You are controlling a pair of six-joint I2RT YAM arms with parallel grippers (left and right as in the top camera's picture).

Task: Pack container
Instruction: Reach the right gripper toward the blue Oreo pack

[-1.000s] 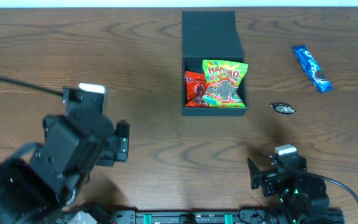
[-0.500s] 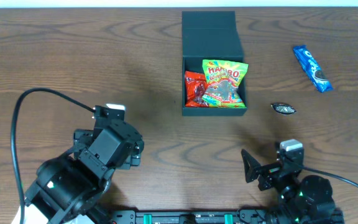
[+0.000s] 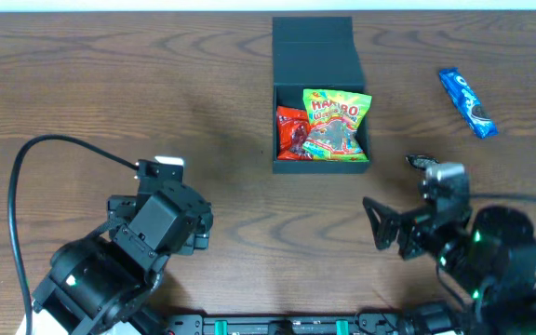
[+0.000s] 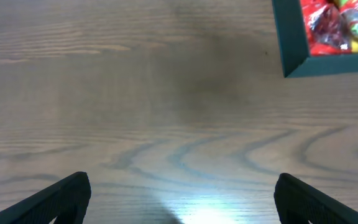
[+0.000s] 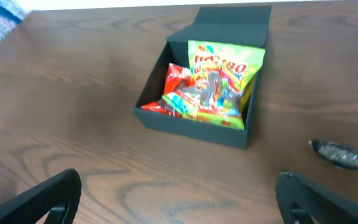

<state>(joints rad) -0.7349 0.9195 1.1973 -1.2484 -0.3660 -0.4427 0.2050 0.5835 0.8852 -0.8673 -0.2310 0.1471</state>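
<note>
Packing is, by my judgement, part done. In the overhead view, the dark teal-black matte square container point(image 3: 320, 167) stands open at the far centre of the brown wood-grain table point(image 3: 110, 93). Its hinged flap lid point(image 3: 314, 42) is laid back toward the far edge. It holds a green-and-yellow gummy bag point(image 3: 337, 121) beside a red crinkled packet point(image 3: 290, 130). Two items lie outside, to its right: a blue wrapped snack bar point(image 3: 468, 102), well apart, and a small dark wrapped sweet point(image 3: 422, 162) near the front right corner, partly hidden by my right arm. My right gripper point(image 3: 378, 227) hovers near that sweet, fingers spread and empty. My left arm point(image 3: 147, 233) is folded at the near left, well apart from the container. In the left wrist view, my left gripper point(image 4: 182, 202) is spread wide over bare wood, grasping nothing; only one corner of the container shows at upper right. In the right wrist view, the fingers stand wide apart with nothing between them. The container lies ahead at centre, and the sweet lies to the right with bare table all round it. The next move, as I judge it, is to set the right fingers astride the snack bar and close low against the wood. The lid blocks the far side, so entry from above or from the near wall is free; the packets leave little room inside.
</note>
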